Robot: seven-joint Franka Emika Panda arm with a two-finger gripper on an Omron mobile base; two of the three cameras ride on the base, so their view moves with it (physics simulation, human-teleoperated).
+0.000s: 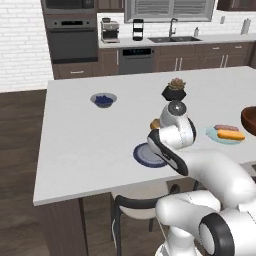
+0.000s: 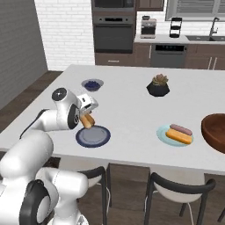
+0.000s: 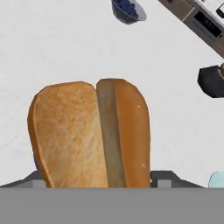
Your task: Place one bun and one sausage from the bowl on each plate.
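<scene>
1. The tool [image 2: 88,119] is pinching a bun [image 3: 92,133] between its two fingertips, its jaws spread wide around the bread; in the hand view the bun is standing up large between them, split side facing the camera.
2. Tool and bun are hovering just above the navy-rimmed plate [image 2: 93,136], which is lying near the front edge of the white desk [image 2: 127,110].
3. Over on the right, the teal plate [image 2: 165,136] is already carrying a second bun [image 2: 179,138] and a sausage [image 2: 181,129], lying side by side.
4. Beyond that plate, the wooden bowl [image 2: 215,132] is sitting at the right edge of the desk; what is inside it cannot be made out.
5. Farther back, a small bowl of blue berries [image 2: 92,84] and a black plant pot [image 2: 158,87] are standing well apart.
</scene>
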